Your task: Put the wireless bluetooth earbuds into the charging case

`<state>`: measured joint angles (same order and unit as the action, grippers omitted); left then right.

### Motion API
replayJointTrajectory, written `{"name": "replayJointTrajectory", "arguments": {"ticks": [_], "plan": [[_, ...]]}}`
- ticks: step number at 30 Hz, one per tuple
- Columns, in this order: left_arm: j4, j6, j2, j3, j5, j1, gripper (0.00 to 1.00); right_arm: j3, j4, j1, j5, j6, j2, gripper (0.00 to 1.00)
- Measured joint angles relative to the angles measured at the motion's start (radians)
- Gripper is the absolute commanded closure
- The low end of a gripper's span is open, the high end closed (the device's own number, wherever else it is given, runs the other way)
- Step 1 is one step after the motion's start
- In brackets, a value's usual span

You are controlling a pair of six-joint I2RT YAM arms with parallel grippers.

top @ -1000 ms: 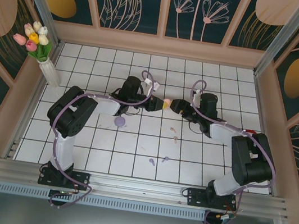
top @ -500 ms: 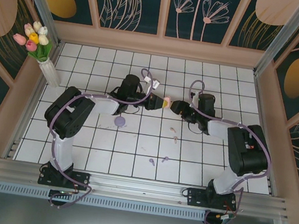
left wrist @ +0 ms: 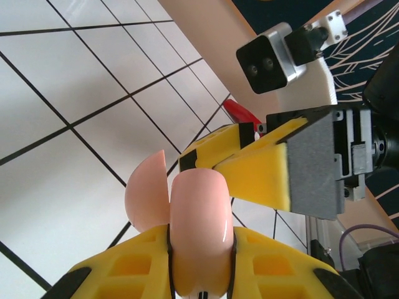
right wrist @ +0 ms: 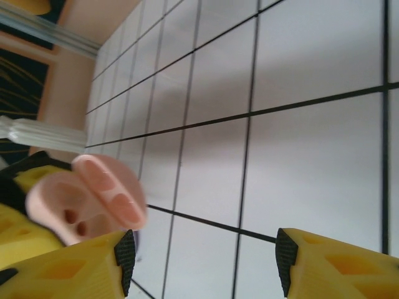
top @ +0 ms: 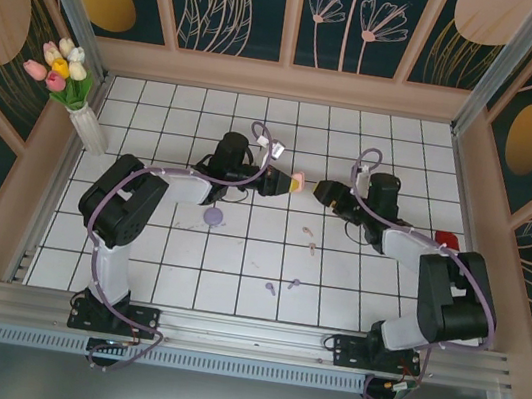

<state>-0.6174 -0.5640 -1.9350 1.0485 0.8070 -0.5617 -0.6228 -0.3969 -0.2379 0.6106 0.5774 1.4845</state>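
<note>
Up off the tiles, pink case: held in the air with the lid swung open, its two sockets facing the right arm (both empty, going by the right wrist view).
Left gripper: yellow fingers pinch the pink case body, one on each flank, leaving the lid free. My read is that it's holding the case out so the other arm can take it.
Right gripper: just beside the pink case on its open side, nose to nose but not touching. Jaws are spread wide with nothing between them, so no bud on board!
Pink buds: both loose on the tiles, close together, down from the pink case toward the arm bases. They're untouched, so the insert step hasn't started.
Purple buds: also a pair, farther from the pink case in the same direction.
Purple case: sitting on the tiles on the left-arm side of the pink case. It looks closed from above (too small to be sure).
Step in hand: looks like a line-up to grasp the pink case, for a handover.
Next call: close the right jaws on the pink case, then let go with the left.
Risk: the buds are tiny and smooth. A wide jaw closing off-centre could flick one away, and a push on the held pink case could twist it in the pinch.
</note>
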Motion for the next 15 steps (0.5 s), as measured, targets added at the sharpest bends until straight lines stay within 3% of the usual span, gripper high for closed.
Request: {"name": "replayJointTrajectory", "arguments": {"ticks": [8, 15], "plan": [[-0.044, -0.032, 0.000, 0.000, 0.028, 0.000, 0.98, 0.000, -0.082, 0.000, 0.108, 0.007, 0.010, 0.50], [-0.075, -0.058, 0.000, 0.000, 0.053, 0.000, 0.98, -0.001, -0.105, 0.000, 0.149, 0.008, 0.042, 0.54]]}}
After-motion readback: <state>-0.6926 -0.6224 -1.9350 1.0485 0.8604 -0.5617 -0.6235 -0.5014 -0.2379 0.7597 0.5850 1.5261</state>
